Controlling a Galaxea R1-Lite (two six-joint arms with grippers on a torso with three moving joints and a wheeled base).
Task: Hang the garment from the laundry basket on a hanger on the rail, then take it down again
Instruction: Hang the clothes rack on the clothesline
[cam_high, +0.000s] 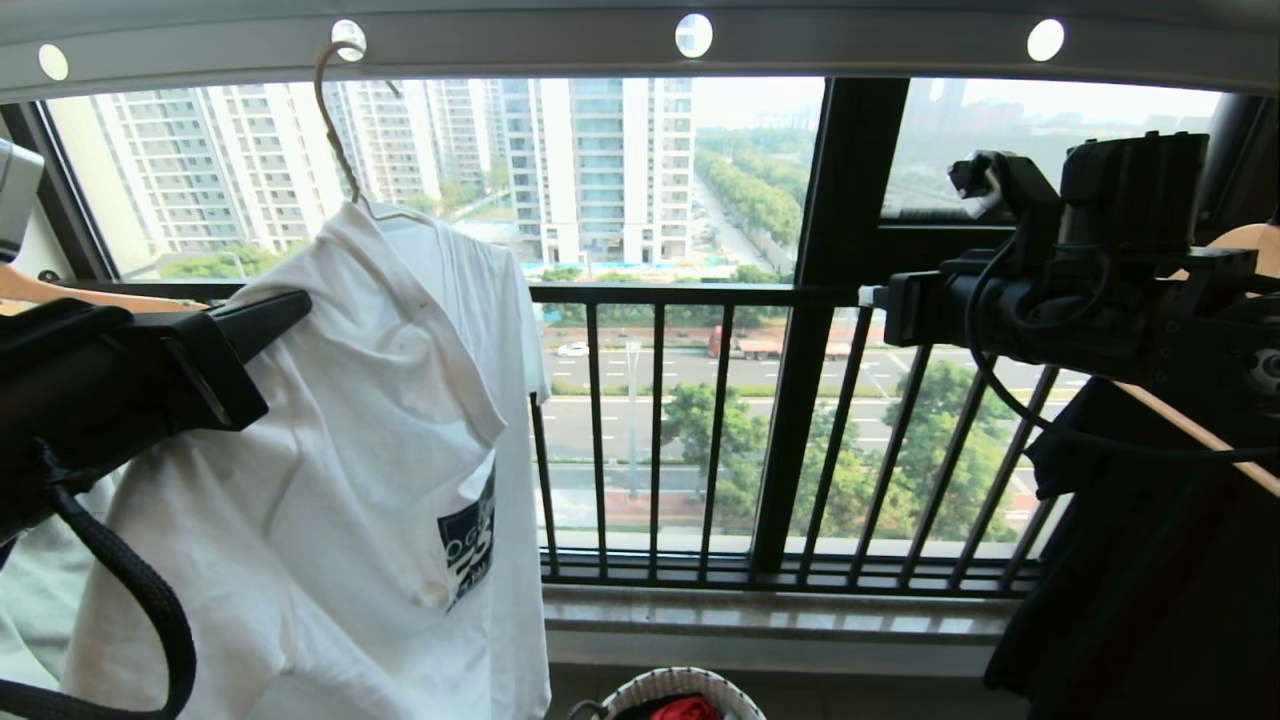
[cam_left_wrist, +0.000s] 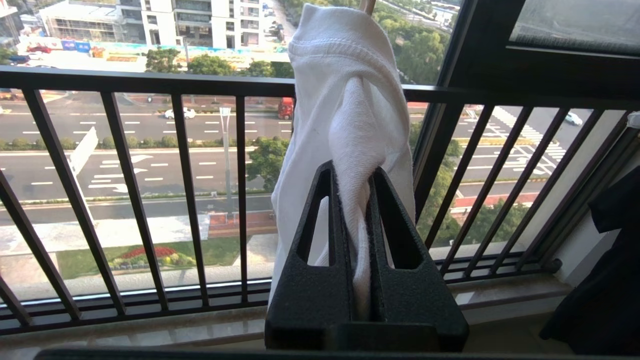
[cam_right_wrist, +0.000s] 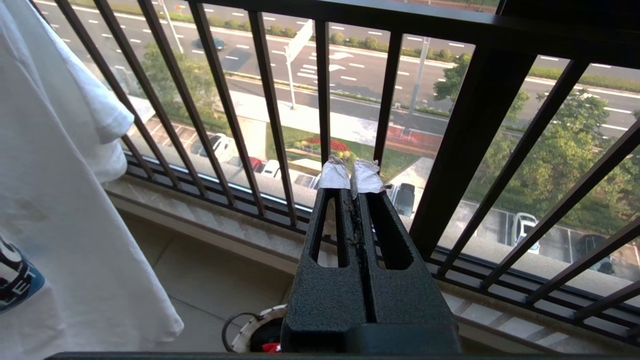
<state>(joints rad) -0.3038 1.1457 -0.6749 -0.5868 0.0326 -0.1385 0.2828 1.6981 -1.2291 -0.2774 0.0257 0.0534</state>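
shirt hung up, now on the rail

the left gripper (cam_left_wrist: 357, 200) pinches the shirt (cam_high: 380, 450) on the hanger (cam_high: 335, 120) under the rail (cam_high: 600, 45); the right gripper (cam_right_wrist: 351, 176) is shut and empty.

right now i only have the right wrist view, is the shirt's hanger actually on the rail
Observer: Yes. The head view shows the hanger hooked at one of the holes in the rail, with the garment draped on it.
Operator: is the left end effector on it
Observer: Yes. The left end effector is shut on a bunched fold of the garment, below the collar.
Operator: anything near my right arm
Observer: A dark garment hangs just below it, at the head view's right.
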